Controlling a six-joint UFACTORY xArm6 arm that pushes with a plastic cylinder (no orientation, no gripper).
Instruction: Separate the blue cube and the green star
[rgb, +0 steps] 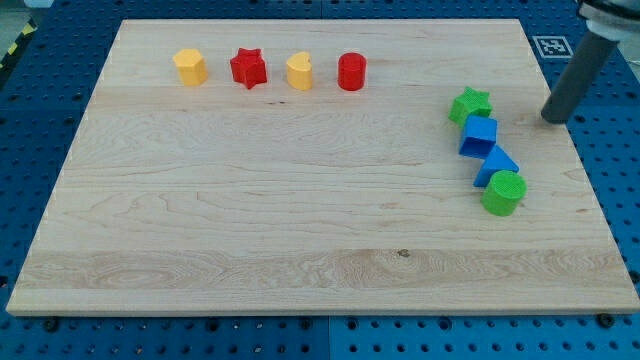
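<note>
Since the green star (469, 105) and blue cube (479, 134) touched at right, separation remained undone, my fingerless tip (553, 119) beside them.

This is looking like a robotics lab. A wooden board (300, 200) is lying on a blue perforated bench (50, 60), a printed fiducial marker (549, 45) sitting at its corner.
</note>
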